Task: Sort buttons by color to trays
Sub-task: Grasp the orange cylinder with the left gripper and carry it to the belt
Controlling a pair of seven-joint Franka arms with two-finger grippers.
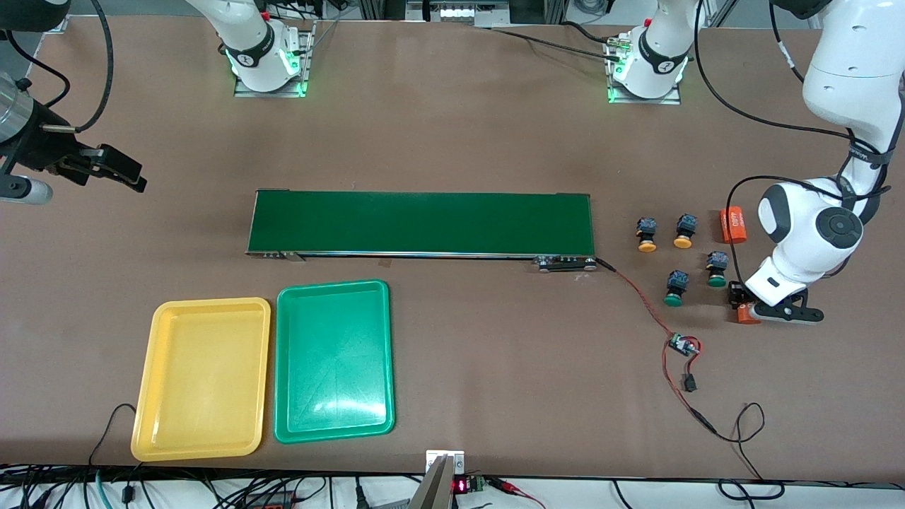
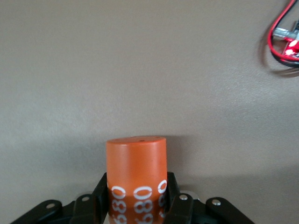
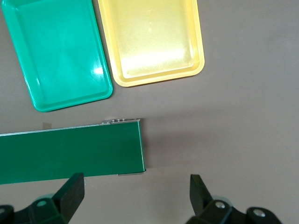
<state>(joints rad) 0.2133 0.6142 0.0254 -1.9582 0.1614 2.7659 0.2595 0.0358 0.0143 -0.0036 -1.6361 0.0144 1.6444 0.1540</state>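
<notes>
Worktop (image 1: 452, 141): brown surface carrying everything below.
Conveyor belt (image 1: 421, 223): long dark-green strip across the middle of the worktop.
Yellow tray (image 1: 201, 378): flat on the worktop, nearer the front camera than the belt, at the right arm's end; nothing in it.
Green tray (image 1: 332, 360): just beside the yellow tray, toward the belt's middle; nothing in it.
Left gripper (image 1: 751, 309): low at the worktop at the left arm's end, jaws closed on an orange cylinder (image 2: 136, 163) with white print, which lies on its side.
Right gripper (image 1: 124, 172): up over bare worktop at the right arm's end, jaws spread wide, holding nothing; this arm waits.
Second orange cylinder (image 1: 733, 224): lying on its side, farther from the front camera than the left gripper.
Yellow-capped buttons (image 1: 646, 235): two side by side, between the belt's end and the second cylinder.
Green-capped buttons (image 1: 676, 288): two, nearer the front camera than the yellow-capped pair, just beside the left gripper.
Circuit board (image 1: 683, 346): small, on red and black wires running from the belt's end.
</notes>
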